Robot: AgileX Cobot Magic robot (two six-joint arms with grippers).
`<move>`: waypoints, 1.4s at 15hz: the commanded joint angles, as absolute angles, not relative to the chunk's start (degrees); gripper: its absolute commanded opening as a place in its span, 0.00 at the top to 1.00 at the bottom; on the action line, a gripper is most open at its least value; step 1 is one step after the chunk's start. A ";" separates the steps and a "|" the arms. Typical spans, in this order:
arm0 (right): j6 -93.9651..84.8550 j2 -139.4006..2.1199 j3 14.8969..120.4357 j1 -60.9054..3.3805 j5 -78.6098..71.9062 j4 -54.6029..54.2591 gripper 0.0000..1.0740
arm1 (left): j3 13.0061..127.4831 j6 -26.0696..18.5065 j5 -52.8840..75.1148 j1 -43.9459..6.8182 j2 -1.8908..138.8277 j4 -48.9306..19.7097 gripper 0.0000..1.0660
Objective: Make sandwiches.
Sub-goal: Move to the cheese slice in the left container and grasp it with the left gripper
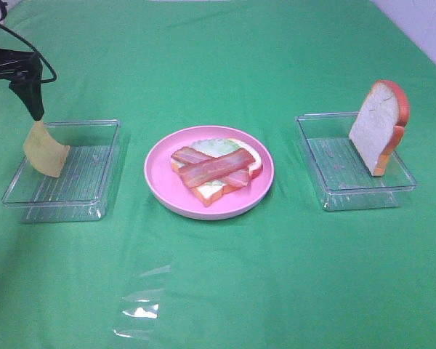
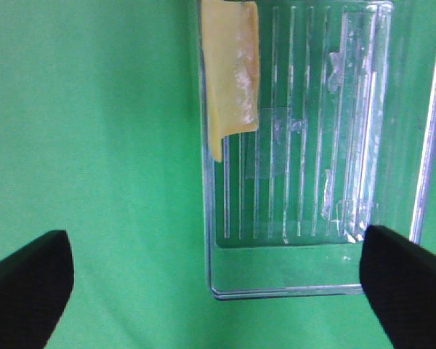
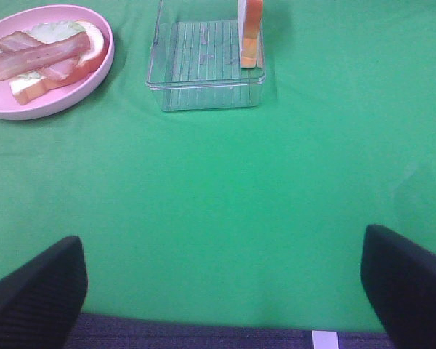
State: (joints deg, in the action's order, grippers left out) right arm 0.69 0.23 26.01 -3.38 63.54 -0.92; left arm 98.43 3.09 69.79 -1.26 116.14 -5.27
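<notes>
closest in, the right gripper [image 3: 221, 240] hangs over the green cloth [image 1: 291, 291], jaws wide apart and empty. further on, the pink plate [image 1: 162, 183] carries the open sandwich [image 1: 207, 192], lettuce [image 1: 212, 147] and crossed bacon strips [image 1: 216, 169] showing. in the right tray [image 1: 363, 198] a bread slice [image 1: 372, 131] stands on edge. in the left tray [image 1: 58, 211] the cheese [image 1: 46, 149] leans, with the left gripper [image 2: 214, 236] spread open by it, gripping nothing.

Bacon-topped sandwich [image 1: 212, 169] centre; cheese [image 1: 46, 149] left, upright bread slice [image 1: 378, 127] right
</notes>
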 commanded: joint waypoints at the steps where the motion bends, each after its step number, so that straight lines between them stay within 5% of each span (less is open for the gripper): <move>1: 0.57 1.83 25.84 -3.04 62.97 -0.92 0.09 | 98.03 3.44 67.67 -0.97 115.97 -5.96 0.06; 7: 0.57 1.83 25.84 -3.04 62.97 -0.92 0.09 | 98.26 6.88 59.13 -0.97 118.32 -6.76 0.07; 21: 0.57 1.83 25.84 -3.04 62.97 -0.92 0.09 | 101.64 6.82 54.77 -0.97 127.94 -8.25 0.13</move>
State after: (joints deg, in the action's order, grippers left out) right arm 0.69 0.23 26.01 -3.38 63.54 -0.92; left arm 101.36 6.70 55.23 -1.03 127.83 -7.73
